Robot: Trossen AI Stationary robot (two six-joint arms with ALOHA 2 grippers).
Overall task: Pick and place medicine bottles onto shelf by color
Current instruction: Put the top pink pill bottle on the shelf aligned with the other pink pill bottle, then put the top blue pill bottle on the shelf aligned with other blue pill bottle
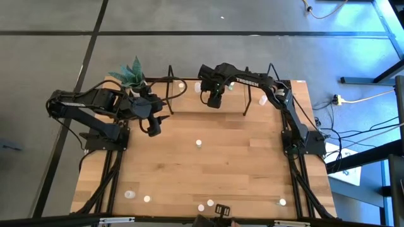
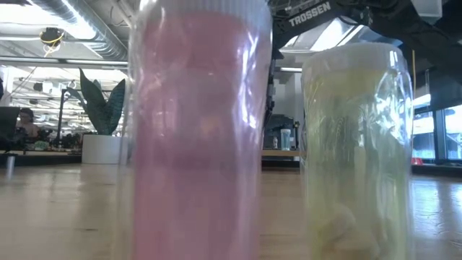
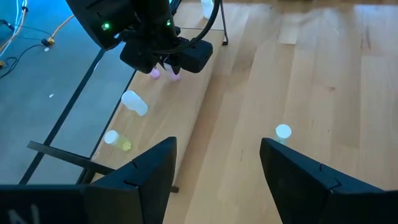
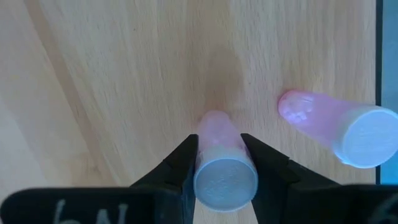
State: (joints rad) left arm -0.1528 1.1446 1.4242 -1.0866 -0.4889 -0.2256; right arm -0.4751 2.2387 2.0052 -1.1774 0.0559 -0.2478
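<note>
- On the wooden tabletop (image 1: 240,164) we see the shelf (image 1: 189,94) standing along the far edge, a light board with thin black metal frames at its ends.
- We count two dark arms. The only writing we can read is "TROSSEN", in white on the right arm, both from above and in the low view.
- One potted plant (image 1: 129,75) stands at the far left corner, beside the left arm.
- The left gripper (image 1: 153,129) hangs above the table just in front of the shelf's left end, its fingers spread wide with nothing between them.
- The right gripper (image 4: 221,163) is down at the shelf board, its fingers narrowed around one pink bottle (image 4: 222,168) with a white cap, held upright on the board.
- A second pink bottle (image 4: 339,127) stands just beside the held one, apart from it.
- In the left wrist view we count four more on or by the shelf: one white bottle standing upright, one yellowish bottle (image 3: 117,140), one white bottle at the far end (image 3: 207,7), and one capped bottle standing on the tabletop (image 3: 283,132).
- From above, we count five pale bottles (image 1: 147,198) scattered along the table's near edge.
- The low view is filled by one pink bottle and one yellowish bottle (image 2: 357,152) close to the camera.
</note>
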